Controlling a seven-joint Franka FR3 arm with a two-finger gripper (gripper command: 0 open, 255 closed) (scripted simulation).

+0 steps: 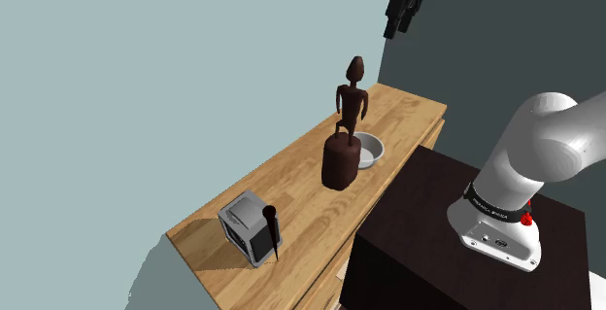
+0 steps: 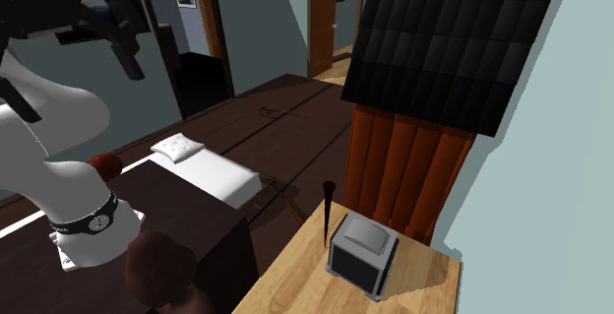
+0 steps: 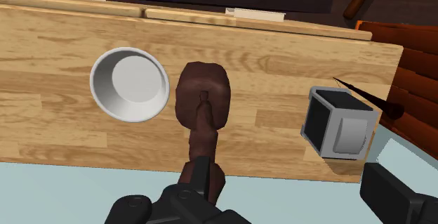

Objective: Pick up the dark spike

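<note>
Gripper (image 1: pixel 396 18), fingers apart and empty, hangs at the shoulder view's top, right of centre. The spike (image 1: pixel 275 232) stands well apart at lower left-centre, just beside a box (image 1: pixel 243 223).

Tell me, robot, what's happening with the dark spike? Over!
Black gripper open, high above the wooden tabletop. Thin dark spike untouched, standing beside small grey box. Tall brown carved figure directly beneath gripper.
</note>
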